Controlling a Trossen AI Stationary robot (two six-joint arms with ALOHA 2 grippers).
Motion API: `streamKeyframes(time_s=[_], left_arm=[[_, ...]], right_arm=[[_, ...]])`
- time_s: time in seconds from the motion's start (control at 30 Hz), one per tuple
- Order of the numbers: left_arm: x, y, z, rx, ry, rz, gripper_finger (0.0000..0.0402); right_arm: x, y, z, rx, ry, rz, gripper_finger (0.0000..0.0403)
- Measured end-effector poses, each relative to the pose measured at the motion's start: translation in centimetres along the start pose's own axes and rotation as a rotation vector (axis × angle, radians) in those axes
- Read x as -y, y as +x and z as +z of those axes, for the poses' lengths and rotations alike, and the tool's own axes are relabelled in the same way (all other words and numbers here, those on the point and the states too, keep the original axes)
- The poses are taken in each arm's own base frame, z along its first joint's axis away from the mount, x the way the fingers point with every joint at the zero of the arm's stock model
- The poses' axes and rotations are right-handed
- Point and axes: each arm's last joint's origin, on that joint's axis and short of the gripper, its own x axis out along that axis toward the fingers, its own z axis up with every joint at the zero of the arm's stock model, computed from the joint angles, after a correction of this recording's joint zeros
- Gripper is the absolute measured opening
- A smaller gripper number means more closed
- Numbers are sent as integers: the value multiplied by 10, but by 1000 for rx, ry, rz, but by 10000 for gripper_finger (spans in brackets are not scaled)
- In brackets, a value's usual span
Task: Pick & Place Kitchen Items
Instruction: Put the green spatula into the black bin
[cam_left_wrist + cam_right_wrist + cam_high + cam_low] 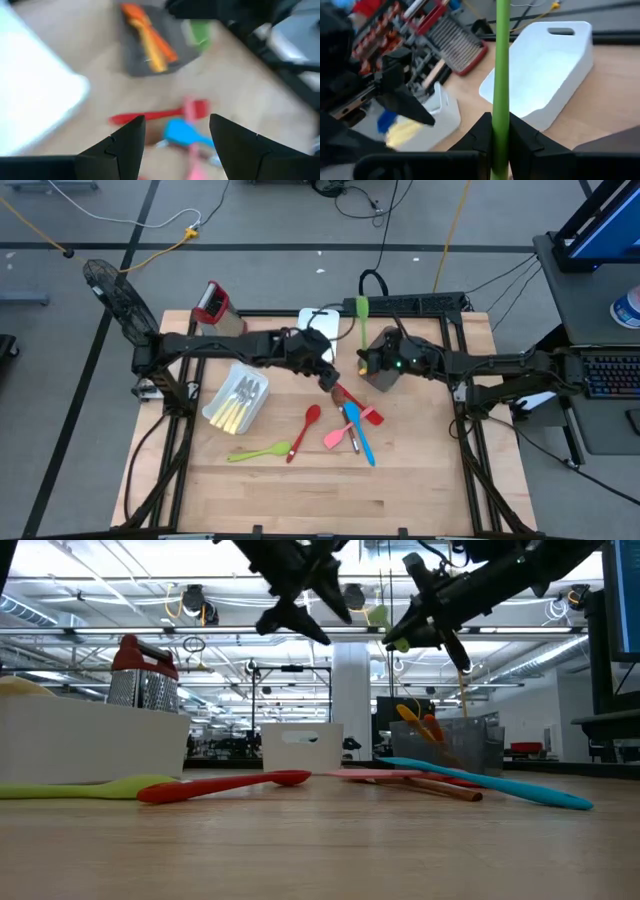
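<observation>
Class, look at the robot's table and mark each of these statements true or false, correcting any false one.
1. The right gripper holds a green spatula. True.
2. The left gripper is clamped on the red spoon. False: its fingers are open and empty, above the table, and the spoon lies on the wood.
3. The grey bin holds orange and yellow utensils. True.
4. The box grater lies flat in the middle of the table. False: it stands upright near the table's far left edge.
5. A blue spatula lies on the table. True.
</observation>
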Motion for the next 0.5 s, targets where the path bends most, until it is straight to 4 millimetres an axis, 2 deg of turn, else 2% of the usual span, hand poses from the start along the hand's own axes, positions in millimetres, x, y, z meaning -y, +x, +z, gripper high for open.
streamKeyframes(time_s=[0.23, 0.37, 0.5], left_arm=[[-30, -31, 12, 1, 125, 110, 228], [-50, -39, 8, 12, 147, 137, 228], [-74, -46, -8, 12, 118, 118, 228]], right_arm=[[2, 0, 2, 11, 211, -8, 25], [0, -1, -5, 33, 301, -22, 25], [-5, -4, -16, 71, 402, 34, 25]])
